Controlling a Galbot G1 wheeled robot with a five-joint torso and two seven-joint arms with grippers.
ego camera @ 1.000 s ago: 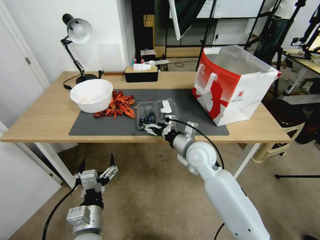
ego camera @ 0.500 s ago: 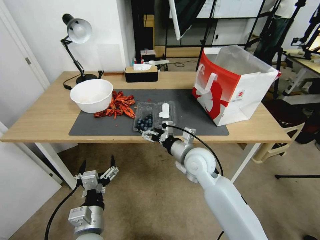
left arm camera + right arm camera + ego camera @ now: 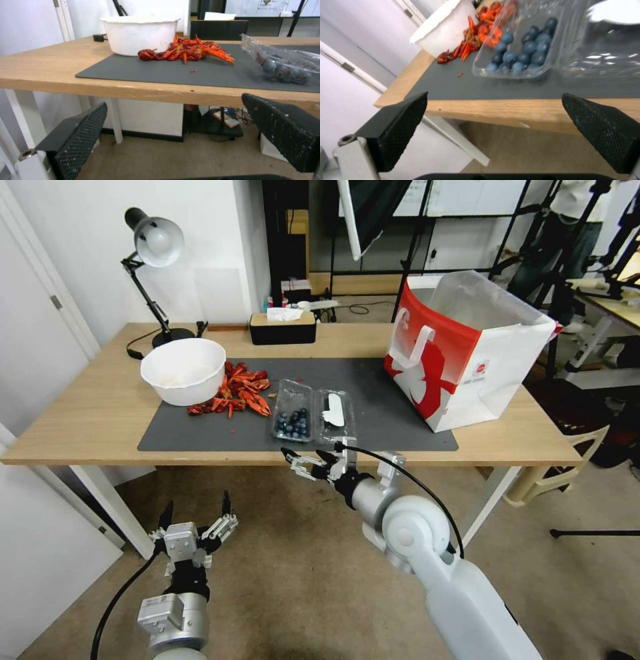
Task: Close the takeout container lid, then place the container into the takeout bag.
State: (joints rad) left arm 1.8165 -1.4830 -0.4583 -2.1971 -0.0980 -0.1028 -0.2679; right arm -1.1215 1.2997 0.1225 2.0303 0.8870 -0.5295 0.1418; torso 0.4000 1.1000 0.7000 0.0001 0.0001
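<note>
Takeout container (image 3: 293, 419) lying open on mat, right pincer (image 3: 307, 461) seemingly just short, spread.

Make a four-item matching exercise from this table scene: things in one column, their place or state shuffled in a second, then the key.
Things:
1. takeout container
2. takeout bag
3. right gripper
4. white bowl

Place or state:
A. open-fingered, just off the table's near edge
B. standing upright at the mat's right end
C. lying open on the mat, lid flat beside the tray
D. at the mat's left end, red crayfish shells beside it

Pairs: 1-C, 2-B, 3-A, 4-D
</note>
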